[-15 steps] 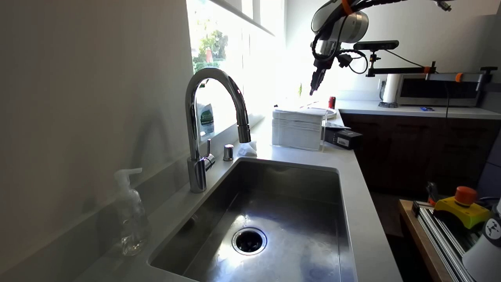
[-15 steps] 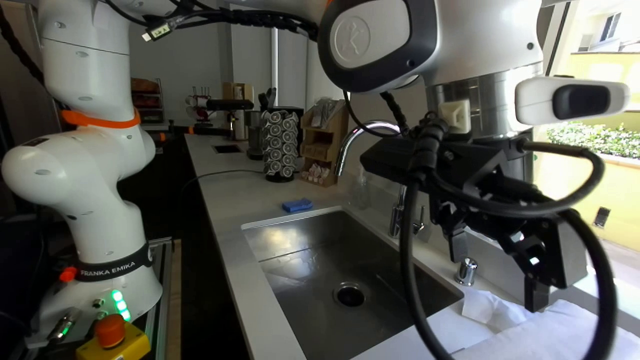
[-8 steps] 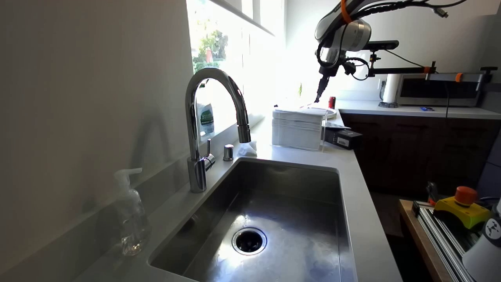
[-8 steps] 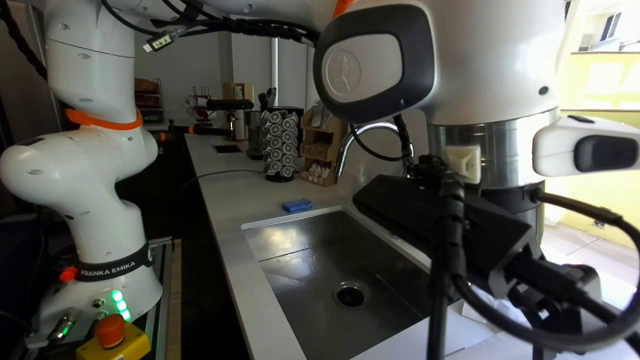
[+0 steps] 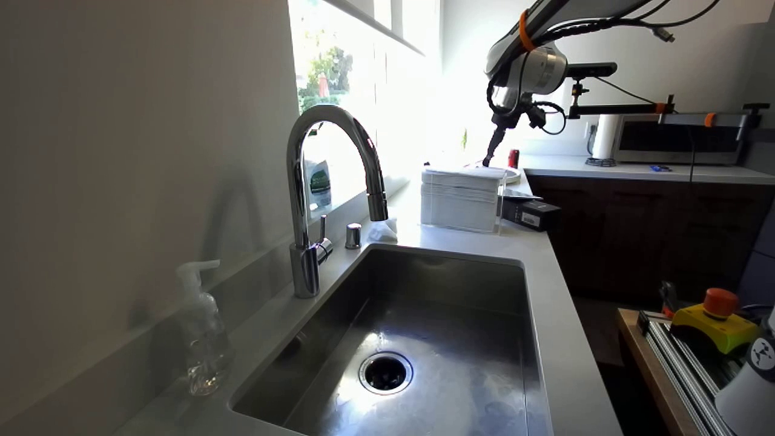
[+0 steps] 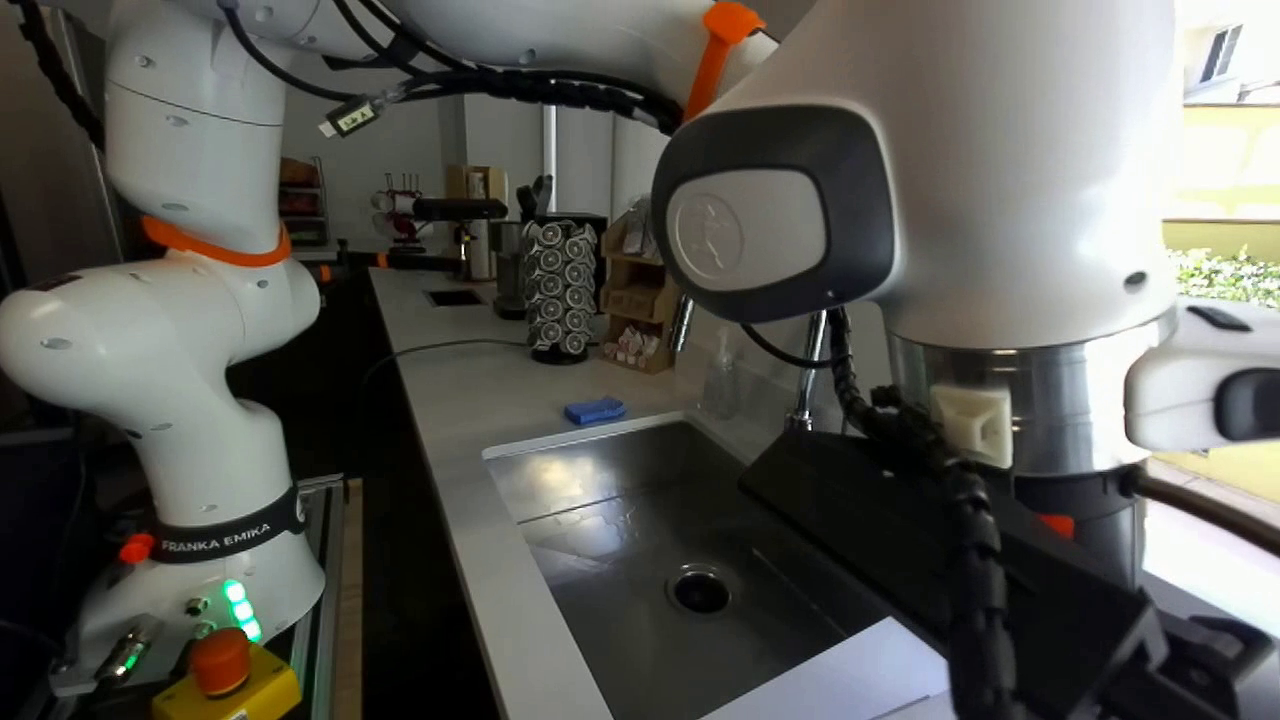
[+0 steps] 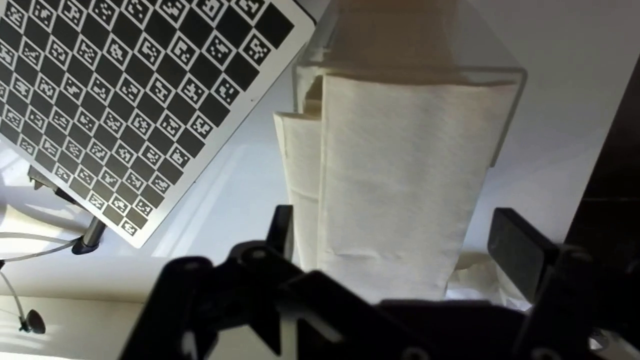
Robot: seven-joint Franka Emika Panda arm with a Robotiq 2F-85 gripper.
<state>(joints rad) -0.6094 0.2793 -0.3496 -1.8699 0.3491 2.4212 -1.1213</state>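
We see folded white paper towels stacked in a clear holder, beyond the parted jaws, framed between them.

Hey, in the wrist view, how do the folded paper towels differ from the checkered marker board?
The folded paper towels are plain off-white; the checkered marker board has black squares and coded patterns. The towels look soft and creased, the board stiff and flat. The towels sit in a clear holder; the board is outside it. Both have straight edges.
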